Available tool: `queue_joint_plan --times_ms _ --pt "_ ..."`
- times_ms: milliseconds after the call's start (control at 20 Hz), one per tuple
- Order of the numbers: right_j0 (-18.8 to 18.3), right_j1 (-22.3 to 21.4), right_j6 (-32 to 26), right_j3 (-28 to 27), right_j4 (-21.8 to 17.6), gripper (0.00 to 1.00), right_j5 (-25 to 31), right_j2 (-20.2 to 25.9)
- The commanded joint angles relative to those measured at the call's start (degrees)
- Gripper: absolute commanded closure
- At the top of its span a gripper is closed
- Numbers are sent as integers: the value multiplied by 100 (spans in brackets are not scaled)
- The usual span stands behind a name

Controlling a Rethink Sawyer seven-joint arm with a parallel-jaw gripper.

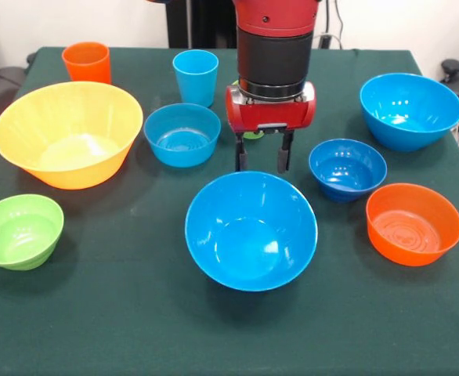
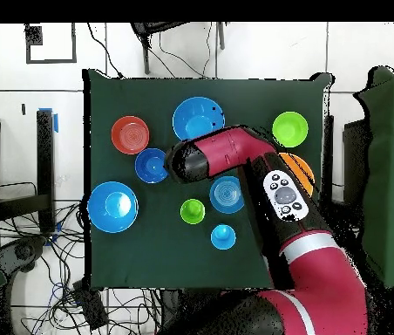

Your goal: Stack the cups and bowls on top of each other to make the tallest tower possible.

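The gripper [image 1: 263, 162] hangs above the green table [image 1: 135, 329], its 2 dark fingers pointing down with a clear gap between them and nothing held, just behind the far rim of a large bright blue bowl [image 1: 251, 230] that stands alone near the front centre. No tower is built: every bowl sits singly on the cloth. The very large yellow-orange bowl [image 1: 68, 133] is at the picture's left, with the lime green bowl [image 1: 19, 230] in front of it and the orange cup [image 1: 87, 62] behind it. The medium light blue bowl [image 1: 182, 134] lies just left of the gripper, and the light blue cup [image 1: 196, 77] stands behind that bowl. To the right are the small dark blue bowl [image 1: 347, 168], the orange bowl [image 1: 413, 223] in front of it, and the second large bright blue bowl [image 1: 410, 110] further back. The lime green cup [image 2: 193, 210] shows plainly from overhead, beside the arm [image 2: 244, 157], while from the front only a sliver peeks past the gripper
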Motion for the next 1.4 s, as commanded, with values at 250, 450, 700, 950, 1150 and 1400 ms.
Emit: queue_joint_plan --times_ms 250,450,700,950,1150,1400 --pt "72 154 -788 -49 -136 0 -48 242" --pt "55 114 -657 69 -120 0 -133 207" --pt "78 216 -327 290 -133 0 -330 70" --pt "206 350 36 522 -390 0 -662 -271" --pt "284 74 190 1089 -470 0 -837 -517" --pt "475 -210 661 1629 -366 0 -1232 -870"
